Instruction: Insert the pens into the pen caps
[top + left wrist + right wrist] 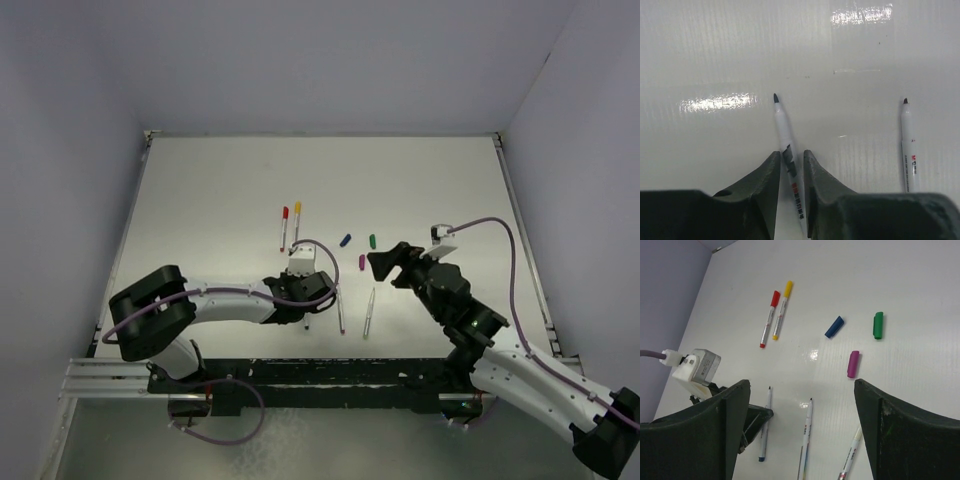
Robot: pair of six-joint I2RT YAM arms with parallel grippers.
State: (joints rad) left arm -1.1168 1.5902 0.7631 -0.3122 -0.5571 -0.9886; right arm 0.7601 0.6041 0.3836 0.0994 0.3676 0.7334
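- Red cap (775,297) and yellow cap (788,288) sit on two pens (768,326), upper left.
- Blue cap (834,327), green cap (878,325) and purple cap (853,364) lie loose, centre-right.
- Left jaws narrowly parted astride an uncapped pen (782,127); right jaws spread wide.
- White counter (450,190), pale lavender walls (330,60).
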